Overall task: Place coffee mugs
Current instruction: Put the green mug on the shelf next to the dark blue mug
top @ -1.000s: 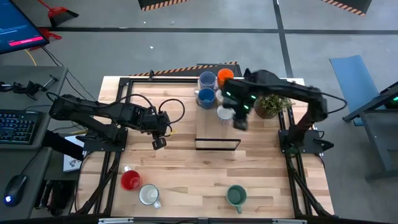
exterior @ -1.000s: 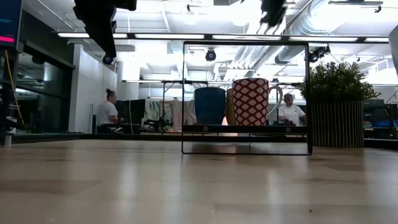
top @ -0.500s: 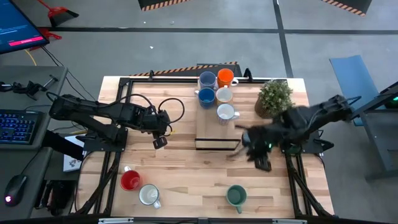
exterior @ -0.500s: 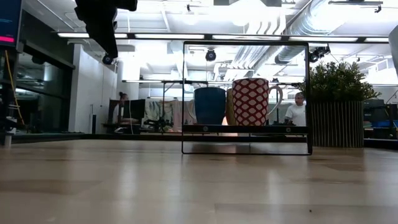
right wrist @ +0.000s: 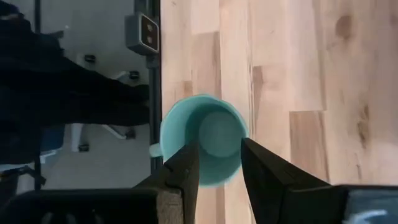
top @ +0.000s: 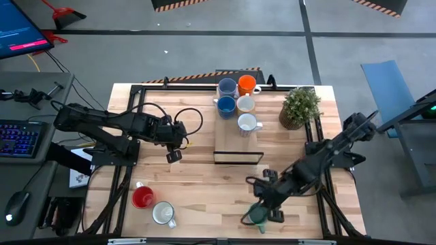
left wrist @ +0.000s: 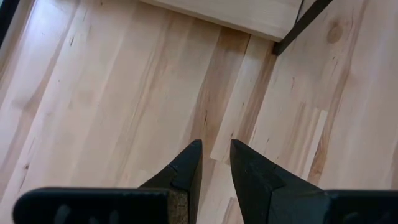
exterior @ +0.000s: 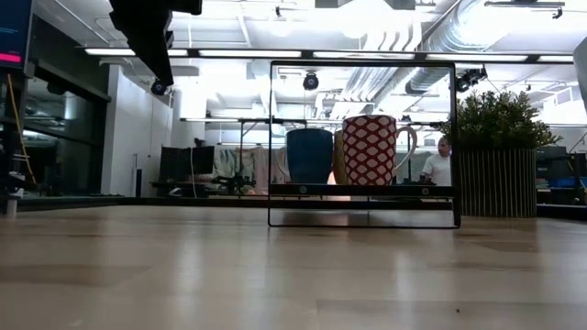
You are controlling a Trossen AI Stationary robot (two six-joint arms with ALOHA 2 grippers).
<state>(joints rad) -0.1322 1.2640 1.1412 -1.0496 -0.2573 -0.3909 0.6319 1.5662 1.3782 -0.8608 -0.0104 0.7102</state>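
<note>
The green mug (top: 256, 216) stands upright on its base near the table's near edge. In the right wrist view it (right wrist: 202, 146) shows from above. My right gripper (top: 267, 205) (right wrist: 219, 149) is open above it, one finger over its opening and one at its rim; I cannot tell whether they touch. Five mugs stand on the black-framed rack (top: 238, 158): light blue (top: 227, 88), orange (top: 246, 84), dark blue (top: 225, 105), white (top: 245, 103) and patterned white (top: 247, 124). The red mug (top: 143, 197) and a white mug (top: 163, 213) stand near left. My left gripper (top: 174, 155) (left wrist: 215, 149) waits over bare wood, open by a narrow gap.
A potted plant (top: 300, 107) stands right of the rack near the far edge. In the low view the rack (exterior: 362, 191) holds the dark blue mug (exterior: 309, 154) and the patterned mug (exterior: 371, 149). Bare wood lies between the rack and the near mugs.
My right arm has swung from the mugs on the rack at the far edge toward the near edge. It now has its gripper pointing down over the green mug. The mugs have stayed in place.
</note>
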